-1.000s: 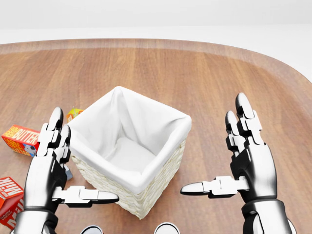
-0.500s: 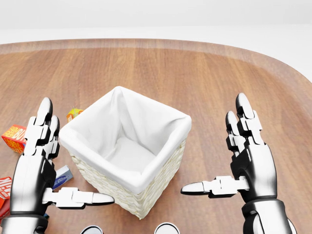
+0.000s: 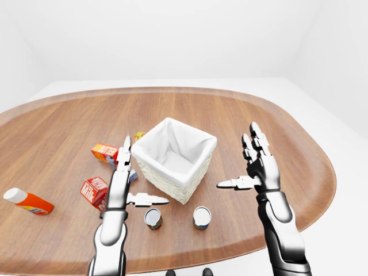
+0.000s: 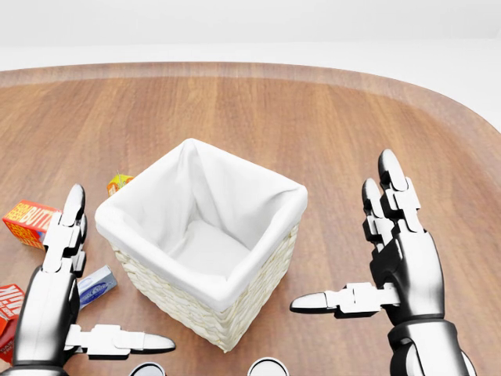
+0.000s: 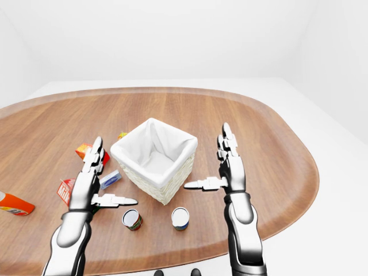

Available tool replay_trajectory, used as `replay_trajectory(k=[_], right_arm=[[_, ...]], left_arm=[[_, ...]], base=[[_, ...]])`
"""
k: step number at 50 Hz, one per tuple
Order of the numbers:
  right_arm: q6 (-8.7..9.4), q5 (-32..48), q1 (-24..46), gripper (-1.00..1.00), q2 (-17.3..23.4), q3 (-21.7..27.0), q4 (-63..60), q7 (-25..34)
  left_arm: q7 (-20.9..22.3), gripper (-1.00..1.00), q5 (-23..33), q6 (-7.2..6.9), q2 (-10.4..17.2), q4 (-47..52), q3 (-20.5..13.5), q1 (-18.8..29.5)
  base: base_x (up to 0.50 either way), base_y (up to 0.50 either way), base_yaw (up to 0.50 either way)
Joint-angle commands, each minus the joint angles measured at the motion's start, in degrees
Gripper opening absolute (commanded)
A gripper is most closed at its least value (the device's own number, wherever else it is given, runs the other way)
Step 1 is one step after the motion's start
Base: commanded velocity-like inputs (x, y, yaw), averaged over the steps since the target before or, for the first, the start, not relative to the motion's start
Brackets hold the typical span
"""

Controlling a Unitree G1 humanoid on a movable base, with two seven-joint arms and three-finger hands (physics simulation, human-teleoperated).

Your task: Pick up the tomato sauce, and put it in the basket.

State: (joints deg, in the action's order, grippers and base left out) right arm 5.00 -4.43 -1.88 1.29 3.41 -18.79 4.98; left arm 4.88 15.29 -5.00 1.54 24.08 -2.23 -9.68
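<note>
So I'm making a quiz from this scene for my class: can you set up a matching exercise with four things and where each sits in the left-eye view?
Things:
1. basket
2. orange bottle
3. two cans
4. right hand

Places:
a. far left, lying on the table
b. middle, lined in white
c. right of the basket, fingers spread
d. below the basket, standing upright

Pairs: 1-b, 2-a, 3-d, 4-c

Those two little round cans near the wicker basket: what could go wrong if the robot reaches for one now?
The two round cans look alike, so it might take the wrong one. The open left hand hovers beside the red milk carton and could bump it. The white-lined wicker basket may get nudged.
</note>
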Motion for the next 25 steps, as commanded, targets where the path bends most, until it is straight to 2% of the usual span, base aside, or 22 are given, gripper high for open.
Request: replay_trajectory(k=[1,5,9,14,15,19,25], right_arm=[[0.0,0.11,-0.04,1.0,-0.01,-0.09,0.04,-0.01],[0.0,0.09,0.11,1.0,0.01,0.02,0.42,-0.02],[0.0,0.15,-0.06,1.0,0.02,-0.01,0.11,-0.01],[0.0,0.11,0.12,1.0,0.07,0.15,0.18,-0.05],[0.0,0.12,0.13,1.0,0.06,0.15,0.28,-0.04],[0.0,0.13,0.22,1.0,0.07,0.17,0.76,0.0],[0.0,0.04,0.2,1.0,0.12,0.27,0.22,-0.04]], left_arm=[[0.6,1.0,3.84,0.0,0.01,-0.62,-0.62,-2.56],[1.11,1.0,4.56,0.0,-0.29,0.67,-0.8,-3.6],[1.12,1.0,6.75,0.87,-0.51,2.22,0.08,-5.6],[1.37,1.0,7.69,1.05,-0.67,3.11,0.13,-6.63],[1.31,1.0,7.86,1.48,-0.65,2.9,0.13,-6.82],[0.19,1.0,9.34,4.6,-0.48,0.91,0.46,-7.67],[0.08,1.0,9.83,5.2,-0.71,0.7,0.87,-8.15]], base=[[0.0,0.0,0.0],[0.0,0.0,0.0],[0.0,0.0,0.0],[0.0,0.0,0.0],[0.0,0.0,0.0],[0.0,0.0,0.0],[0.0,0.0,0.0]])
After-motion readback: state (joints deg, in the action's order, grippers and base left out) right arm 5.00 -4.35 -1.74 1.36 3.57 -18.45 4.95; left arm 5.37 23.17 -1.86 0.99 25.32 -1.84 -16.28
